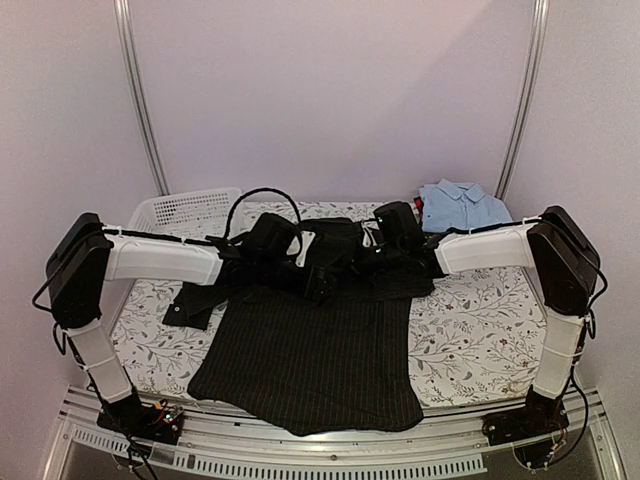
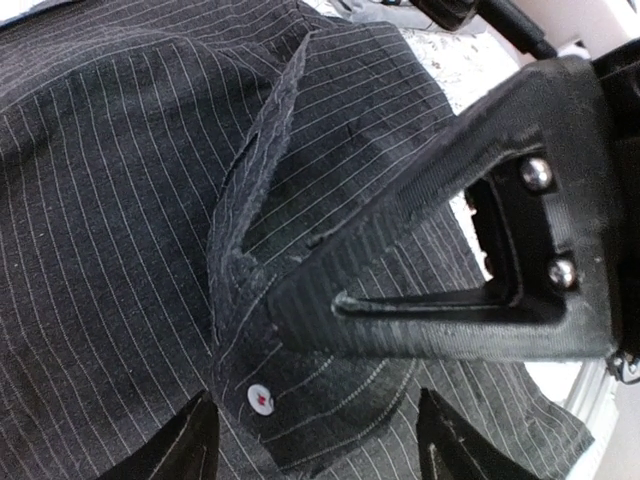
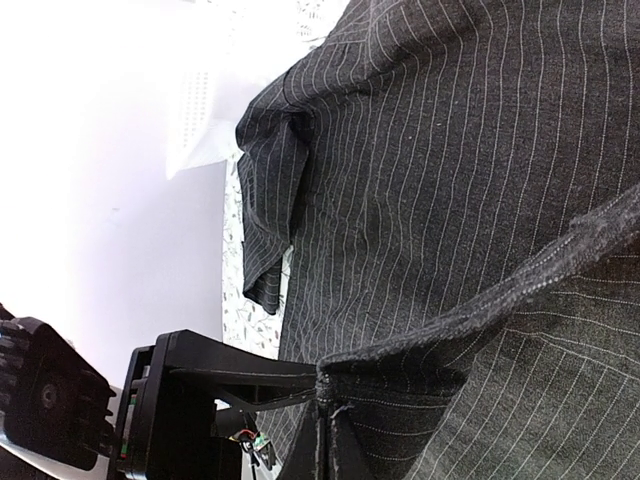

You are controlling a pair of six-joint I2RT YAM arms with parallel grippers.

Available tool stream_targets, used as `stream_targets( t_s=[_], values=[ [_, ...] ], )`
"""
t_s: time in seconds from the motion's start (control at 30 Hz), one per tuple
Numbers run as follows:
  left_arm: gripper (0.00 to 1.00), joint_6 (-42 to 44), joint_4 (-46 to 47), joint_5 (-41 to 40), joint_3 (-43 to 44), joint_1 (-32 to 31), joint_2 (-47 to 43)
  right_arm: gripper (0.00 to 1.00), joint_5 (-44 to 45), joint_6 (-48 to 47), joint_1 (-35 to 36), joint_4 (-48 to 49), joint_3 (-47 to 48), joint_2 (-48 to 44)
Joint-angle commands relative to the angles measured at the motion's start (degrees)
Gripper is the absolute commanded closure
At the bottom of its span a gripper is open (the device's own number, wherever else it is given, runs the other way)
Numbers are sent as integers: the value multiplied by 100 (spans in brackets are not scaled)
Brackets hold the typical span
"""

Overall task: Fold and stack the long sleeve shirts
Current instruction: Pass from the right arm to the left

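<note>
Black pinstriped shirt (image 1: 310,360): hem hangs over the near edge of the table, body spread flat along the middle, upper part bunched toward the far side. One sleeve (image 1: 195,300) trails toward the left edge.

Right claw (image 3: 322,420): pressed together, pinching a raised fold of the black pinstriped shirt near its top.

Left claw (image 2: 320,440): spread, both tips just above the cloth. A flap with a small white button (image 2: 260,398) lies between them. It sits just beside the right claw, over the same bunched part.

Light blue shirt (image 1: 462,205): folded, collar up, at the far right corner, well apart from both claws.

White mesh basket (image 1: 185,210): far left corner.

Table (image 1: 470,330): covered in a pale cloth with a grey leaf print. A metal rail (image 1: 320,445) runs along the near edge and carries the arm bases.

Room: plain pale lilac walls, with two slanted metal poles (image 1: 140,100) at the back.

View notes: the overhead view alone shows the light blue shirt. The left wrist view alone shows the button. The right wrist view shows the pinched fold close up. It also shows the sleeve's end lying on the print.
</note>
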Motion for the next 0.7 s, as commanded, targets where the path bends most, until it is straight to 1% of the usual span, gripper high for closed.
stream_targets(
  t_s=[0.0,0.13,0.23,0.3,0.37,0.43,0.47,0.5,0.53,0.67],
  values=[
    [33,137,-47,-470,291,-118,282,100,-33,144,32,165,165,97],
    [34,142,-54,-570,534,-151,497,100,47,164,32,157,129,64],
    [40,151,-94,-714,695,-199,608,100,106,166,32,140,121,62],
    [46,143,-146,-807,778,-205,673,100,155,153,32,131,98,41],
    [59,102,-213,-828,840,-202,735,100,222,142,32,128,58,6],
    [78,97,-216,-1034,852,-205,742,94,320,90,32,110,-1,-52],
    [89,100,-232,-1054,865,-205,738,89,395,61,32,105,-47,-101],
    [98,92,-267,-1076,898,-193,728,84,477,12,32,86,-102,-150],
    [100,82,-308,-1089,925,-187,713,79,574,-64,32,45,-154,-262],
    [100,55,-449,-969,1097,-88,552,57,1190,-519,35,-547,-254,-680]
  ],
)
